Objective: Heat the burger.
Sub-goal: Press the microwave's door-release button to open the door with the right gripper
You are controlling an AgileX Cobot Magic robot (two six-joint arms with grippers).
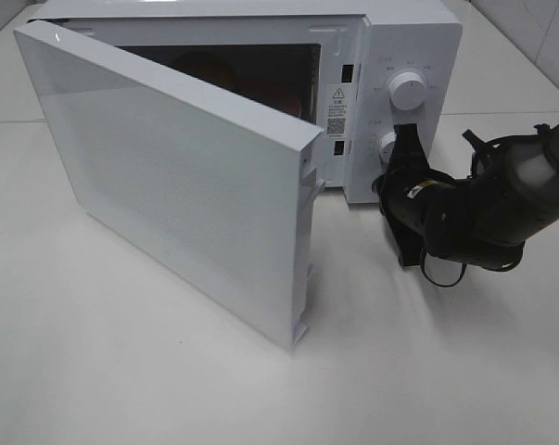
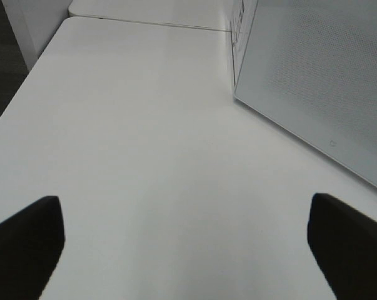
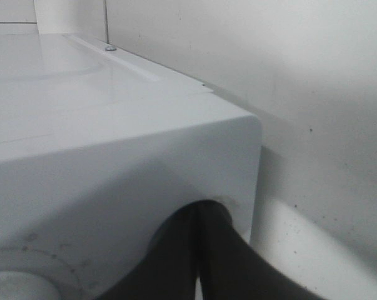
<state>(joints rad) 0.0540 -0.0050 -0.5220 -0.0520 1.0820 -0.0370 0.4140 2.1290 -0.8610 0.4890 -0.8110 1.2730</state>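
- A white microwave (image 1: 418, 37) stands at the back of a white counter (image 1: 121, 371), seen from a high camera.
- Its door (image 1: 168, 176) is partly open and angles out toward the front right, hiding much of the cavity.
- The burger (image 1: 205, 69) is inside the microwave. It shows only as a dim reddish-brown rounded shape in the dark cavity above the door's top edge, and I cannot make out its layers.
- The control panel on the microwave's right side has an upper knob (image 1: 407, 90) and, below it, a lower knob (image 1: 387, 144).
- My right gripper (image 1: 404, 137) reaches in from the right side of the counter, with its tip at the control panel, just beside the lower knob.
- In my right wrist view its two dark fingers (image 3: 226, 262) are pressed together with only a thin seam between them. I see nothing held between them, and I cannot tell whether they touch the knob.
- My left gripper (image 2: 183, 209) is spread wide. Its dark fingers (image 2: 25, 244) sit at opposite edges of the wrist view, with bare counter between them.
- The open door's outer face lies ahead of my left gripper and off to one side, apart from it.
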